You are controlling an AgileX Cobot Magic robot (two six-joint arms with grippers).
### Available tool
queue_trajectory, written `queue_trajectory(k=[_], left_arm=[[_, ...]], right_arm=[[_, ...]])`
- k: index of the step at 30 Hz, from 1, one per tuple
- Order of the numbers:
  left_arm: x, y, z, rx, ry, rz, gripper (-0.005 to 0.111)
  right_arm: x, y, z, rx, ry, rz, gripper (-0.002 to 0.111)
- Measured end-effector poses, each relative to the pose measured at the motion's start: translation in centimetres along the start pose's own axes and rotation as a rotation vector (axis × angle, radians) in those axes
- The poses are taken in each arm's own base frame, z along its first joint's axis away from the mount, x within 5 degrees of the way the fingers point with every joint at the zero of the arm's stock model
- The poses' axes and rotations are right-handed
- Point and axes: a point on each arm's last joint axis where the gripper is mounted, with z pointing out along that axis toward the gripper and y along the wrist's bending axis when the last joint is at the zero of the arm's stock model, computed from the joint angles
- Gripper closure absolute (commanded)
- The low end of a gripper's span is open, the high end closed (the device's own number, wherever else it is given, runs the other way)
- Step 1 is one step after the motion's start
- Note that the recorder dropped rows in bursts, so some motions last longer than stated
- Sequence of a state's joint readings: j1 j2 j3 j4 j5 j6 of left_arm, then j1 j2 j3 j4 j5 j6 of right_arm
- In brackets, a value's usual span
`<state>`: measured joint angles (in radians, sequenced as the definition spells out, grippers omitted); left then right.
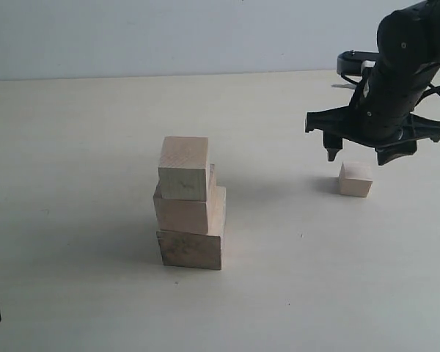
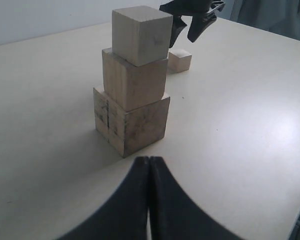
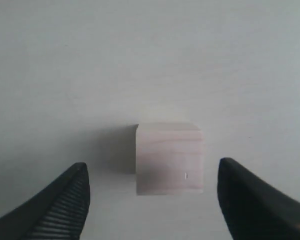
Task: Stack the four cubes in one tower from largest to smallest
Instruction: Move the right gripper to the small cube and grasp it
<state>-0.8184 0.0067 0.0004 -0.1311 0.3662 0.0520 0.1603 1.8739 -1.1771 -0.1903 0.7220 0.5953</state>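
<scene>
Near the middle of the table [image 1: 73, 147] stands the tower [image 1: 189, 205], three pale wooden cubes high. The largest cube [image 1: 191, 249] rests on the table and has darker smudges on its faces. The middle cube [image 1: 187, 211] sits on it and the third cube [image 1: 183, 167] on top. They are not squared up. Each block is turned a little from the one below, and the top one sits toward the right edge of its support as the left wrist camera sees it.

Well off to the right, apart from the tower, the smallest cube [image 1: 355, 180] lies alone on the table. The right gripper [image 1: 359, 155] hangs directly over it, spread wide, its tips just above the cube's top. From the wrist camera the cube shows between the two dark fingers [image 3: 65, 205], clear of both and touching neither.

On the near side of the tower, the left gripper [image 2: 149, 161] sits raised and back from the stack, its fingers pressed together with nothing between them. From its camera the tower rises straight ahead, with the small cube and the right gripper beyond it.
</scene>
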Motion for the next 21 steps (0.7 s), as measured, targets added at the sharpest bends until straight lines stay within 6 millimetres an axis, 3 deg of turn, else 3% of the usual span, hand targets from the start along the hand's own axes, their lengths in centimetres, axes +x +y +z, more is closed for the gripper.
queue_trajectory(k=[15,17,21], left_arm=[[0.0,0.0,0.0,0.000,0.000,0.000,0.107],[0.0,0.0,0.0,0.000,0.000,0.000,0.107],[0.0,0.0,0.0,0.000,0.000,0.000,0.107]], right_arm=[[-0.1,-0.2,4.5,0.008,0.032,0.024,0.044],[0.0,-0.2,4.8,0.011,0.041,0.024,0.055],[0.0,-0.2,4.5,0.013,0.043,-0.011,0.095]])
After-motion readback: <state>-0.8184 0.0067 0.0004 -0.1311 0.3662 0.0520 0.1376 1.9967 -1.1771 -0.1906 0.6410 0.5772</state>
